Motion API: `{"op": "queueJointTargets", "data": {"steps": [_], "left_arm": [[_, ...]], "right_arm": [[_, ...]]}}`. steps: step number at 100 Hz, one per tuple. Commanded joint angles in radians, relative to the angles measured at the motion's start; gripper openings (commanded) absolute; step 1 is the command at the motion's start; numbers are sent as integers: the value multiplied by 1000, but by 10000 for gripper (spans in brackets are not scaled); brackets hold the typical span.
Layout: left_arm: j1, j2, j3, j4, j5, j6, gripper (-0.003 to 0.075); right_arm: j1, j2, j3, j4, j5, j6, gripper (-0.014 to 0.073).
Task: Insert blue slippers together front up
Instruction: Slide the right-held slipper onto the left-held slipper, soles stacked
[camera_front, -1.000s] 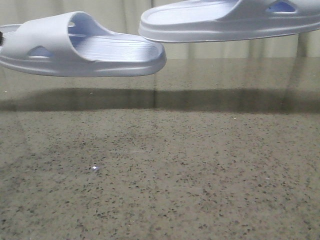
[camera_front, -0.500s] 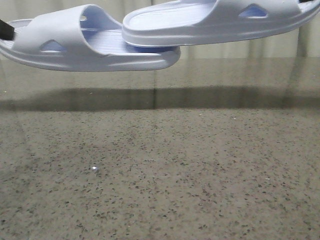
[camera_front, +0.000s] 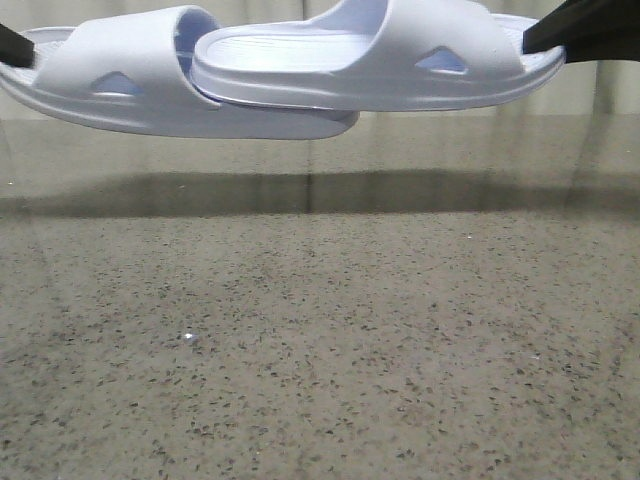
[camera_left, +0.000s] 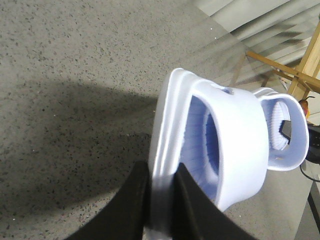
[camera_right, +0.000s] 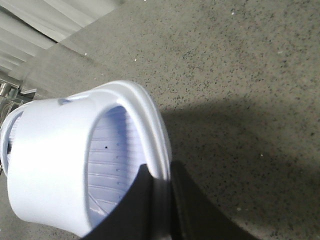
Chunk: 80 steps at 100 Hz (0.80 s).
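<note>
Two pale blue slippers hang above the speckled table, toes pointing at each other. The left slipper (camera_front: 120, 85) is held at its heel by my left gripper (camera_left: 162, 200), shut on the heel rim. My right gripper (camera_right: 162, 200) is shut on the heel rim of the right slipper (camera_front: 400, 60). In the front view the right slipper's toe has gone under the left slipper's strap and lies on its footbed. Only a black fingertip of the left gripper (camera_front: 15, 45) and the dark end of the right gripper (camera_front: 585, 28) show at the frame edges.
The speckled stone table (camera_front: 320, 340) lies below the slippers, with their shadow as a dark band across it. A pale ribbed wall stands behind the table. A wooden frame (camera_left: 280, 67) shows beyond the table in the left wrist view.
The right slipper has moved left and down, its toe sliding under the left slipper's strap. The left slipper has shifted slightly right. The right gripper has come further into view at the frame edge.
</note>
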Motion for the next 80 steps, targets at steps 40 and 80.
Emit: {"op": "queueJointTargets", "data": {"steps": [40,80], "left_arm": [[-8,-40,-24,-111,88,6,15],[-57,-34,-24,-113,88,20,16]], "right_arm": [[116,164,-42,240,131,-230,-107],[227,295,-156,253,193,-265,-106]]}}
